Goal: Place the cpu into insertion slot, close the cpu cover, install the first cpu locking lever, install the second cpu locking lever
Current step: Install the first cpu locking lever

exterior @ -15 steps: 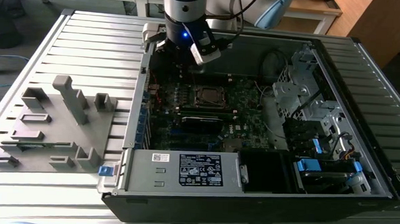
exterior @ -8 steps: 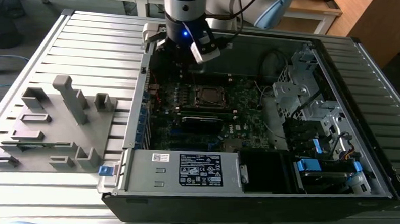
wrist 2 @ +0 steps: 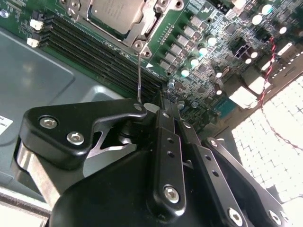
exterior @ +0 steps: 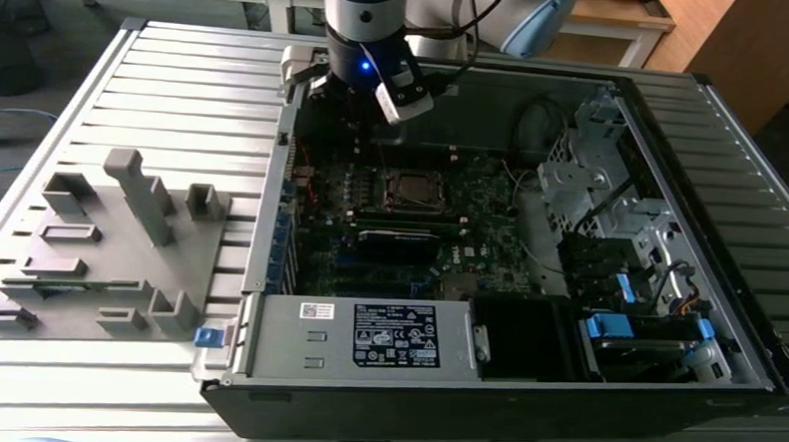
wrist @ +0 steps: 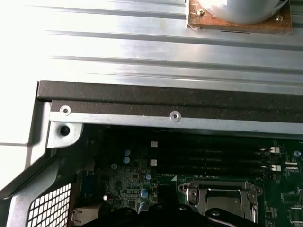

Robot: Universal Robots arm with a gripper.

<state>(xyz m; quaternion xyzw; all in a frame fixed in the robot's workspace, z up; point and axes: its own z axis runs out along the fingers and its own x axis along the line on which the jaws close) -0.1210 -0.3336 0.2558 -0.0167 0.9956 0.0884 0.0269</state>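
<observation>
One gripper is hanging inside the open computer case, its fingers pinched narrow at the free end of one thin locking lever; I cannot tell whether they are gripping it. One cpu is sitting in the insertion slot, mid-board, and one cpu cover is lying flat around it.

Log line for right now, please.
claw hovering by memory slots | cpu in insertion slot | cpu cover down around it | one lever wire at claw tips, grip unclear
</observation>
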